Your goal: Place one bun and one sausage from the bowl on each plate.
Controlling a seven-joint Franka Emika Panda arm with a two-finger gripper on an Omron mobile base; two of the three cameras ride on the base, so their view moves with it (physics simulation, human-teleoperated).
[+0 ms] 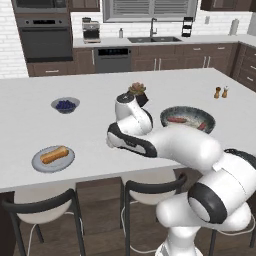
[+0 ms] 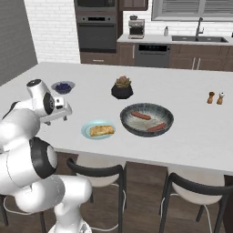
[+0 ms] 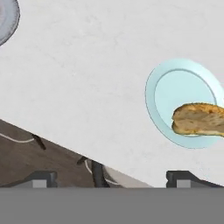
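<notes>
Two sausages (image 2: 148, 121) in bowl (image 2: 146, 119); potted plant (image 2: 122, 88) just behind; bun (image 2: 102, 130) on teal plate (image 2: 86, 131); end effector (image 3: 112, 177) spread, empty.

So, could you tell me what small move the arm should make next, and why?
Probably swing toward the bowl for a sausage. Both the grey plate and the teal plate each hold a bun, but no sausage, and two sausages lie in the bowl. The gripper hangs open and empty above the counter beside the teal plate.
</notes>
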